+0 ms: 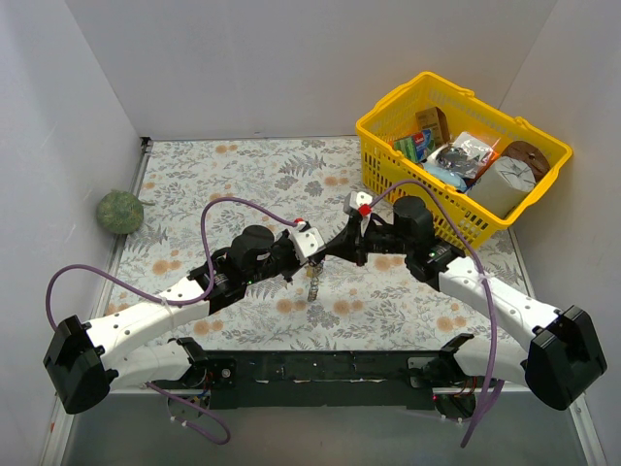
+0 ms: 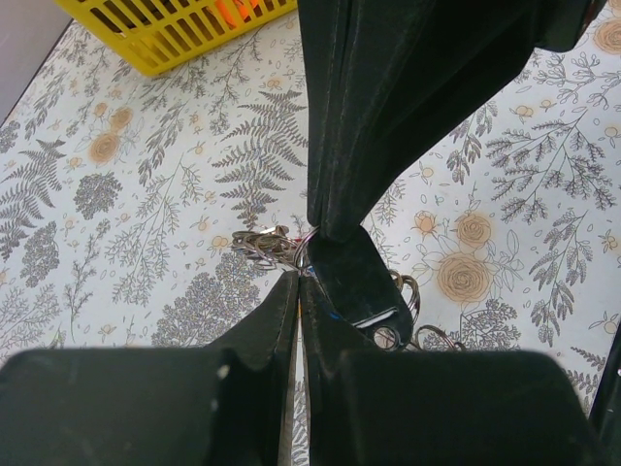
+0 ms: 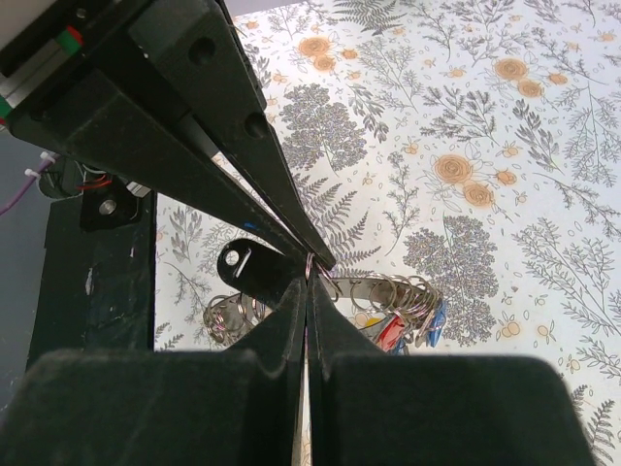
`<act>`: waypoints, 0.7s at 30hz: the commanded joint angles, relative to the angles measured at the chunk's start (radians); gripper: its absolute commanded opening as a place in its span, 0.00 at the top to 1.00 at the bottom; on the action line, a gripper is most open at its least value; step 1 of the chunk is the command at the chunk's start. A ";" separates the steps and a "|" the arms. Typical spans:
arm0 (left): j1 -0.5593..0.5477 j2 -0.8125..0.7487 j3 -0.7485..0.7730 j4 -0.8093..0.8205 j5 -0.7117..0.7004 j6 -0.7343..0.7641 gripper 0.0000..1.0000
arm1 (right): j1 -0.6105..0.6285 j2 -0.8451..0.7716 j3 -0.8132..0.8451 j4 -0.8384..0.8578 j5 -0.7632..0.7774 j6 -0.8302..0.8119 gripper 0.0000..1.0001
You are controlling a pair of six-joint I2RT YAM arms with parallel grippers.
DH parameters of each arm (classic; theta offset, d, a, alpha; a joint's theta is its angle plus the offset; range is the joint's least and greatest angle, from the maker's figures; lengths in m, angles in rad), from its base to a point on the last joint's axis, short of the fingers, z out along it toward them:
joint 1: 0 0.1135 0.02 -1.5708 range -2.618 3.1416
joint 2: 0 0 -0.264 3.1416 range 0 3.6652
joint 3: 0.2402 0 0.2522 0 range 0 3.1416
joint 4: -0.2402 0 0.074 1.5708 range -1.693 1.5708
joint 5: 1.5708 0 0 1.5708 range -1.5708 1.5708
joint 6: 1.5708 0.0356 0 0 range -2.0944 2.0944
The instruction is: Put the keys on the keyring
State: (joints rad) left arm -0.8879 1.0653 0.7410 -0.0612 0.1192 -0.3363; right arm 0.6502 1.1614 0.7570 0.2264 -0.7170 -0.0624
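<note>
Seemingly both pincers work at one knot of metal. Our left gripper [image 2: 296,282] has its fingers pressed together, and so has our right gripper [image 3: 309,289]. The two tips meet nose to nose above the table [image 1: 243,175]. Each appears to pinch the thin wire of the keyring [image 3: 393,291], though the exact bite is hidden. The keyring hangs between them, a silvery, beaded-looking coil. Beneath it dangle a red key [image 3: 388,333] and a blue key [image 3: 437,316], which we judge already threaded. A dark key [image 3: 247,267] lies against the fingertips. We cannot tell whether it is on the ring, so it is likely what is left. The yellow basket [image 1: 388,126] stands well apart, far right.
</note>
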 commanded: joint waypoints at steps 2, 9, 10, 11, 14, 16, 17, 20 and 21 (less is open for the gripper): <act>-0.006 -0.021 0.003 0.031 -0.007 0.006 1.00 | -0.001 -0.032 0.013 -0.002 -0.025 -0.027 0.99; -0.006 -0.018 0.001 0.032 -0.015 0.008 1.00 | 0.000 -0.039 -0.001 -0.012 -0.042 -0.047 0.99; -0.006 -0.018 0.001 0.032 -0.016 0.010 1.00 | 0.000 -0.037 -0.004 -0.009 -0.047 -0.048 0.99; -0.006 -0.018 0.001 0.034 -0.016 0.010 1.00 | 0.000 -0.035 -0.002 -0.012 -0.056 -0.050 0.99; -0.005 -0.019 0.001 0.032 -0.013 0.008 1.00 | -0.001 -0.026 -0.002 -0.007 -0.049 -0.043 0.99; -0.006 -0.019 0.000 0.032 -0.009 0.010 1.00 | 0.000 -0.020 -0.002 -0.001 -0.045 -0.039 0.99; -0.006 -0.018 0.001 0.032 -0.007 0.008 1.00 | 0.000 -0.019 -0.004 -0.001 -0.044 -0.039 0.99; -0.005 -0.019 0.001 0.034 -0.009 0.011 1.00 | 0.000 -0.006 0.007 0.001 -0.064 -0.037 0.99; -0.005 -0.019 0.000 0.034 -0.007 0.011 1.00 | 0.000 0.001 0.011 0.001 -0.065 -0.036 0.99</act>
State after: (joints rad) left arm -0.8879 1.0653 0.7410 -0.0605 0.1150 -0.3363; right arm 0.6502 1.1534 0.7551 0.2047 -0.7502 -0.0906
